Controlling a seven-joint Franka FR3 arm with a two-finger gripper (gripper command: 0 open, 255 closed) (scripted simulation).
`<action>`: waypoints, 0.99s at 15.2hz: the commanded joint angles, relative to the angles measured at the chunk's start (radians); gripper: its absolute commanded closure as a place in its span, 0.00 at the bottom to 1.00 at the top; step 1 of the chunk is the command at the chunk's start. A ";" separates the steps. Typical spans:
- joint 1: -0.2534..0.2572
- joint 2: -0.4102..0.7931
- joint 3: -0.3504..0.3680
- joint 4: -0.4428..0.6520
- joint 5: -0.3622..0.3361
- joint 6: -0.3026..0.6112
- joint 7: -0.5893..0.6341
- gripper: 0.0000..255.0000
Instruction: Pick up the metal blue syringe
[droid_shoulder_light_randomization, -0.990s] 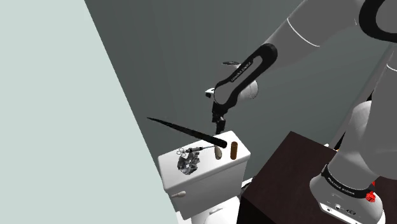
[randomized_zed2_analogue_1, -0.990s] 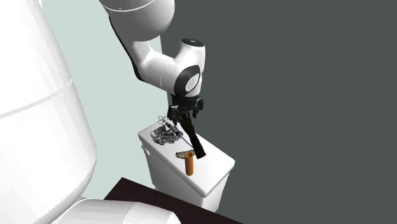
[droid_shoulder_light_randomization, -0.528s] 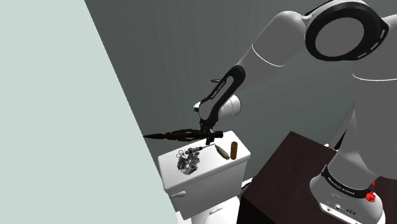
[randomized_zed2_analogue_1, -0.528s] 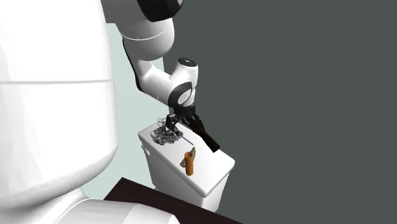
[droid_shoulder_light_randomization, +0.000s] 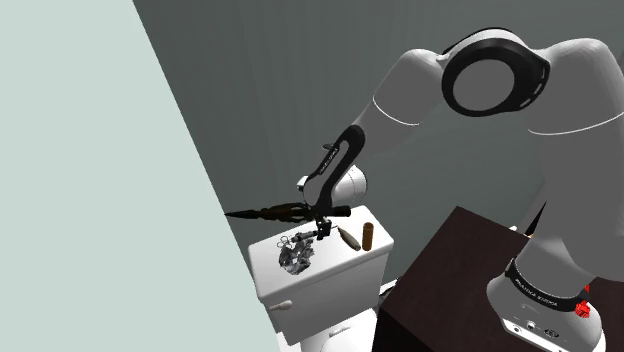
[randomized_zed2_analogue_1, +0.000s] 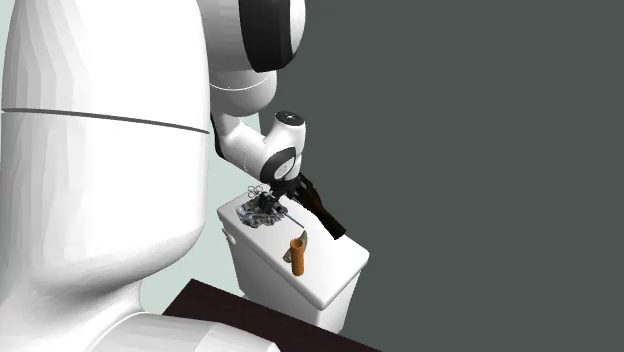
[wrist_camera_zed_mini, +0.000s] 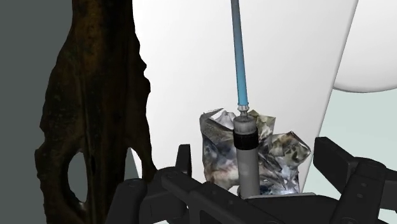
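From the shoulder view, seeing the white arm (droid_shoulder_light_randomization: 470, 110) bending down from the dark stand (droid_shoulder_light_randomization: 470, 270) to a white toilet tank (droid_shoulder_light_randomization: 330, 285); finding the gripper (droid_shoulder_light_randomization: 321, 233) low over the tank's lid, pointing downward; spotting the syringe (droid_shoulder_light_randomization: 306, 236) as a thin line lying on the lid right at the gripper, close to a crumpled silvery lump (droid_shoulder_light_randomization: 296, 258); noting a long dark gnarled piece (droid_shoulder_light_randomization: 285, 211) reaching level from the gripper toward that view's left, and a brown cylinder (droid_shoulder_light_randomization: 367, 235) with a brown oblong bit (droid_shoulder_light_randomization: 348, 237) beside it, both on the lid toward that view's right, apart from the syringe; turning to the second exterior view, seeing the gripper hanging just over the crumpled lump at the lid's far end, the dark piece slanting down toward that view's right, and the cylinder standing upright near the lid's middle; looking along the hand in the wrist view, catching the two black fingers (wrist_camera_zed_mini: 336, 162) standing well apart, the pincer wide and gripping nothing; finding the syringe lying between them and touching neither, its grey black-banded barrel nearest the hand, its thin blue shaft running away across the white lid; seeing the lump pressed against the barrel, and the dark piece, pierced by a hole, rising outside one finger
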 joint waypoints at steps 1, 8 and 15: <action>-0.008 0.026 0.010 0.009 0.008 0.017 -0.012 0.00; -0.015 0.046 0.020 0.014 0.015 0.033 -0.022 1.00; -0.010 0.034 0.013 0.012 0.010 0.022 -0.015 1.00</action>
